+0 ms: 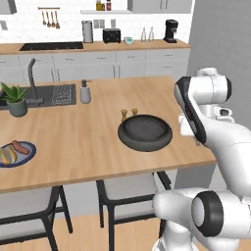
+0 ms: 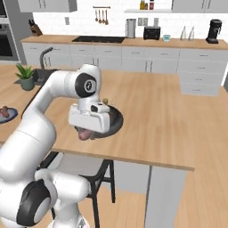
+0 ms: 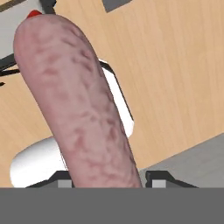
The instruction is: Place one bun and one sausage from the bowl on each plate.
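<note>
The claw point(image 3: 108, 183) is clamped on a sausage point(image 3: 76, 100), gripped near one end; in the hand view the sausage's long axis runs from between the fingertips up to the top edge, across the claw's own line of sight. In the right base view the sausage end point(image 2: 83, 134) hangs below the hand, close to the near edge of the wooden counter point(image 2: 169, 120). The dark bowl point(image 1: 145, 132) lies just behind the claw and appears empty. One plate, blue-rimmed point(image 1: 19, 158), sits well off to the claw's left near the counter edge and already carries a bun and a sausage, so the held sausage likely belongs on the other plate, whose position cannot be determined here. Two small shakers point(image 1: 129, 113) stand behind the bowl; the soap bottle point(image 1: 85, 92) and potted plant point(image 1: 16, 99) are farther left and back. Judged from this, any transfer leftward stays low over open counter.
</note>
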